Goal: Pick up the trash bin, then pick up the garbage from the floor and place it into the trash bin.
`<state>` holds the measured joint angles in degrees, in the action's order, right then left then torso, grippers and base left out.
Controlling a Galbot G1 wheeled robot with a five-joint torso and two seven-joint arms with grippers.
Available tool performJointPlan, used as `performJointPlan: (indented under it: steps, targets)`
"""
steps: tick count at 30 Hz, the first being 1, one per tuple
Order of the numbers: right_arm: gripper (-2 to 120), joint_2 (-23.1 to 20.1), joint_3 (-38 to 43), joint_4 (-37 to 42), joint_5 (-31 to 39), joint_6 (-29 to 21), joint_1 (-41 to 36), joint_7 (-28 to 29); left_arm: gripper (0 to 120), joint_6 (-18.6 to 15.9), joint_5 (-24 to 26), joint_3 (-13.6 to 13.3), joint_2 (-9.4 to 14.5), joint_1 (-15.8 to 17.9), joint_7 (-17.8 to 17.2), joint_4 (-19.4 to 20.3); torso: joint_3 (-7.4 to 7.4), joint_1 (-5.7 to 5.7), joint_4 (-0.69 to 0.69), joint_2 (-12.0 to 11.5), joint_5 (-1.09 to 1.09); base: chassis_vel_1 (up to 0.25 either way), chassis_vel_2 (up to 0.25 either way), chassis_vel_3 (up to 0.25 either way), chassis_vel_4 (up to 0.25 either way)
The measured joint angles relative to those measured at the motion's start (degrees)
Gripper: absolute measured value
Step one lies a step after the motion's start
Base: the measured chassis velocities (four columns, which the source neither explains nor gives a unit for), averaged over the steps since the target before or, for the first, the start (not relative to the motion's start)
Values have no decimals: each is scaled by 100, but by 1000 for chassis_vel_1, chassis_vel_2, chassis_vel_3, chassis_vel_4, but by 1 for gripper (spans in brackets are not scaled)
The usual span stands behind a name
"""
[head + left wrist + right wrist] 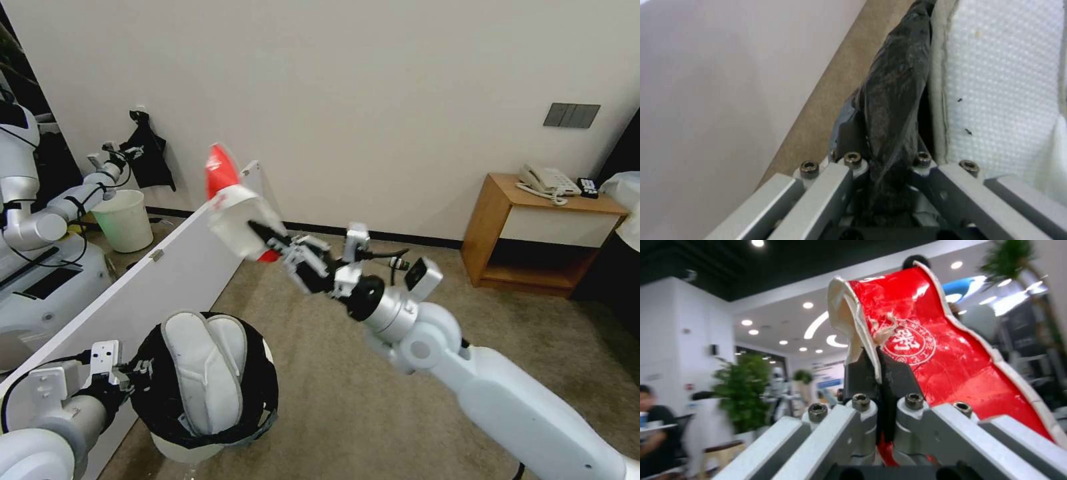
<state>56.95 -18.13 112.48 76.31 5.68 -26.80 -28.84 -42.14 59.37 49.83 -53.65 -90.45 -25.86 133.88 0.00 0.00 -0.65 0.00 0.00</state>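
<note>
Two white fabric slippers point(203, 373) inside round white bag-lined trash bin point(200, 440), rim clamped by left gripper point(127, 373). Right gripper point(263, 233) raised, pinching crumpled red-and-white packet point(230, 200), above beige carpet floor point(347, 387).

A glossy, creased red-and-white packet point(947, 356) is gripped by matt grey metal; crinkled black plastic film point(893, 96) is seen beside a dimpled white cloth slipper point(1000, 73).

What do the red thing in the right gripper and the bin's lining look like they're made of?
The red packet looks like glossy coated paper: shiny red face, torn white fibrous edge. The lining of the bin looks like thin black plastic film, wrinkled and faintly shiny.
</note>
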Motion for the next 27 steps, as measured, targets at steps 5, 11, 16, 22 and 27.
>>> performJointPlan:
  steps: [5,11,16,22,27]
  targets:
    - [0,-18,-555,75,90,-15,18,-366,4,0,36,15,-32,-26,13,41,0,0,0,0,0,0,0,0,0]
    - [0,-76,-820,83,6,-17,-58,-506,4,0,58,26,-34,-32,5,72,0,0,0,0,0,0,0,0,0]
    - [0,-166,-912,168,-16,-18,-125,-536,4,0,59,29,-35,-37,4,97,0,0,0,0,0,0,0,0,0]
    - [0,-304,-972,213,-118,-19,-325,-575,4,1,62,26,-26,-50,-1,135,0,0,0,0,1,0,0,0,0]
    - [0,-388,-991,195,-262,-20,-555,-625,4,1,65,26,-23,-65,-5,156,0,0,0,0,0,0,0,0,0]
